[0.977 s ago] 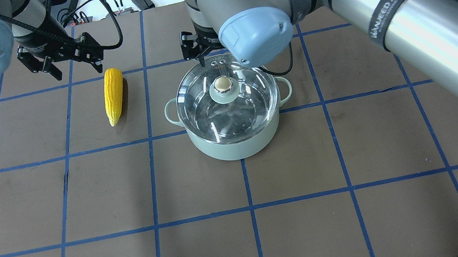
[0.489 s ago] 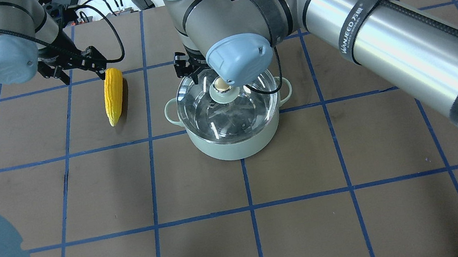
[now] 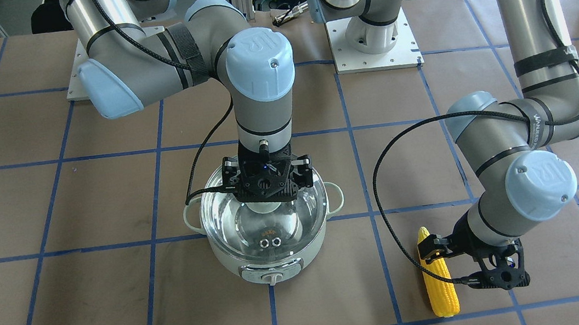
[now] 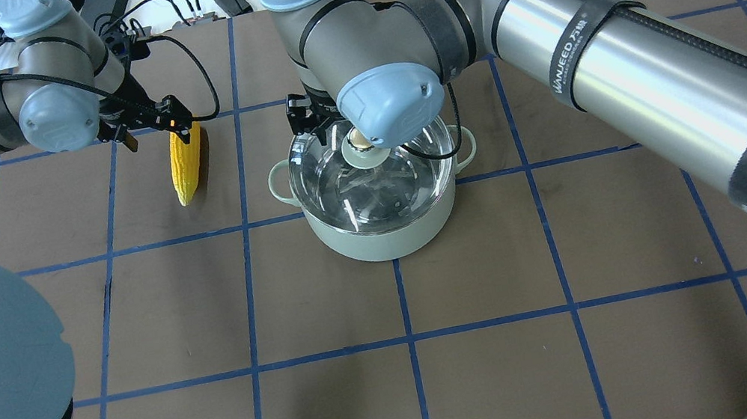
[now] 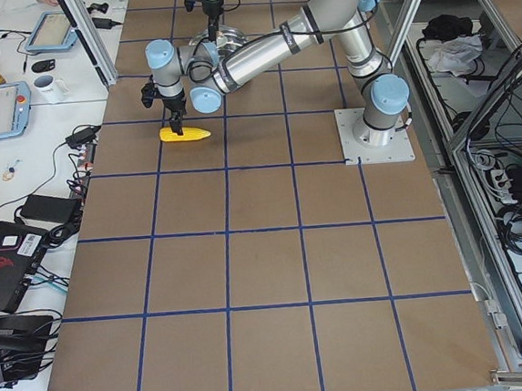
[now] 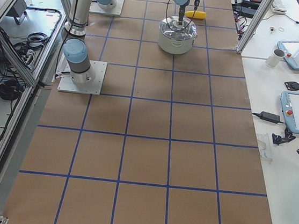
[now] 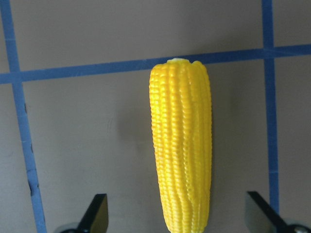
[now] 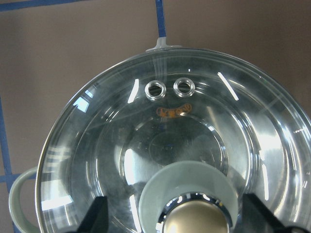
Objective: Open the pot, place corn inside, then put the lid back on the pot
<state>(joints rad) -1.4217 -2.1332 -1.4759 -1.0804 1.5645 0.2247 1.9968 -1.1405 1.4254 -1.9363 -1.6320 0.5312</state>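
**Counter** (image 4: 521, 367): brown surface, marked into squares by blue tape lines.

**Pot** (image 4: 386, 236): pale green and round, with a loop handle on each side. It stands upright on the counter near the middle, and its control knob faces away from the robot. It is closed.

**Lid** (image 8: 121, 145): clear glass dome, seated level on the pot's rim. It has two small metal vent rings near the edge. A beige knob (image 4: 362, 138) sits at its centre on a pale green base.

**Corn** (image 7: 182, 145): yellow ear, no husk. It lies flat on the counter on the robot's left of the pot and apart from it. The pointed tip is toward the robot, and the blunt end rests at a blue line.

**Left gripper** (image 7: 177, 216): spread wide over the corn, one finger on each side. The wrist view shows bare counter between each finger and the ear, so nothing is grasped. The fingers are about a hand's breadth above the counter.

**Right gripper** (image 8: 177, 216): points straight down over the centre of the lid. It is spread wide, with a finger on either side of the knob and a clear gap to its green base. It holds nothing.
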